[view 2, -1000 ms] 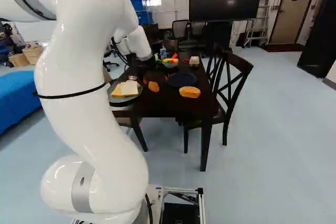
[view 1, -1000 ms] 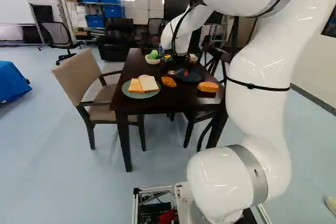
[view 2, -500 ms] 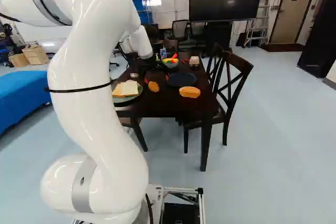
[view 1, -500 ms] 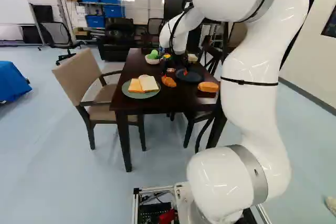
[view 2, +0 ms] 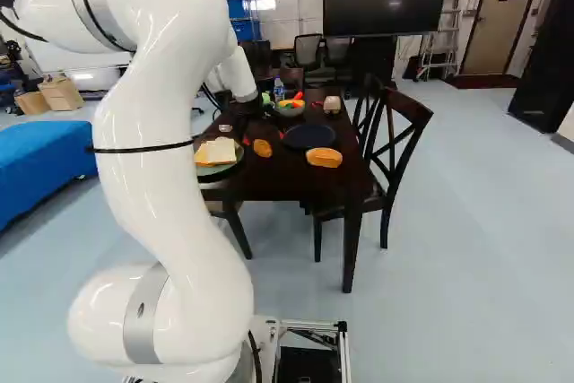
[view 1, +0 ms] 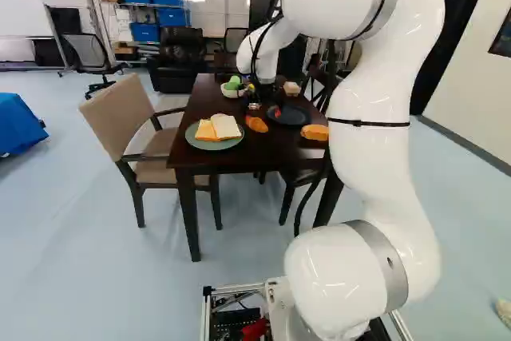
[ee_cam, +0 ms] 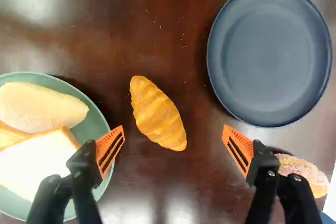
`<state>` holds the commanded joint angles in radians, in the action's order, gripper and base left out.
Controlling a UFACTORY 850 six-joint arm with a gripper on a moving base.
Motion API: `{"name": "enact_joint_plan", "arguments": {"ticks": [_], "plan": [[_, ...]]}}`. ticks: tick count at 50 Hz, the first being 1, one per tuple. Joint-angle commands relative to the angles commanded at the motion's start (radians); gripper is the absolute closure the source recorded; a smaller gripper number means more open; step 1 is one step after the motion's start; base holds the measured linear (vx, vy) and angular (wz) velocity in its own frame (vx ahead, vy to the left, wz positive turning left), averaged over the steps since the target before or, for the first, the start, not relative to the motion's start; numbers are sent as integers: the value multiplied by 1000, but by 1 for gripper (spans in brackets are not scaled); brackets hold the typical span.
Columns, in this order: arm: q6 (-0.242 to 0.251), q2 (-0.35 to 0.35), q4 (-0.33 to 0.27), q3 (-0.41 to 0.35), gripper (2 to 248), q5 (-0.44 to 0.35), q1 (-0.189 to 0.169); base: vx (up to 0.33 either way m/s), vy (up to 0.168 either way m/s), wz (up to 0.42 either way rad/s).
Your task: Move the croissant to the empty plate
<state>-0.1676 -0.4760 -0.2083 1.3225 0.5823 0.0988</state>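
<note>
My gripper (view 1: 266, 109) is over the dark table, close to the croissant (view 1: 256, 124) in the left base view. Seen from the wrist, the gripper (ee_cam: 174, 129) stands open, its orange-padded fingers wide apart. Below and slightly ahead of the gap lies the golden croissant (ee_cam: 157, 114) on bare wood, slanted and untouched. The empty dark blue plate (ee_cam: 269, 53) lies ahead of one finger, apart from the croissant. Beneath the other finger is the rim of the green plate (ee_cam: 107, 174), which holds bread slices (ee_cam: 44, 163) and a yellowish piece (ee_cam: 42, 107).
A sugared bread roll (ee_cam: 304, 174) lies beside the finger nearer the blue plate. Farther back on the table stand a bowl of colourful items (view 2: 291, 108) and a small pale block (view 2: 332, 105). Chairs (view 1: 128, 117) (view 2: 399, 145) flank the table (view 1: 188, 161).
My arm has swung leftward in the left base view and rightward in the right base view, its upper part moving most. The gripper has shifted slightly above the table. The base and food have stayed put.
</note>
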Motion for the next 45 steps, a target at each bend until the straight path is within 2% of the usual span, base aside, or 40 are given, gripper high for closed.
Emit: {"name": "enact_joint_plan", "arguments": {"ticks": [25, 39, 45], "plan": [[0, -20, 2, 5, 3, 0, 0, 0, 0, 0], [0, -55, 2, 16, 3, 0, 0, 0, 0, 0], [0, -58, 3, 17, 3, -19, 0, 0, 0, 0]]}}
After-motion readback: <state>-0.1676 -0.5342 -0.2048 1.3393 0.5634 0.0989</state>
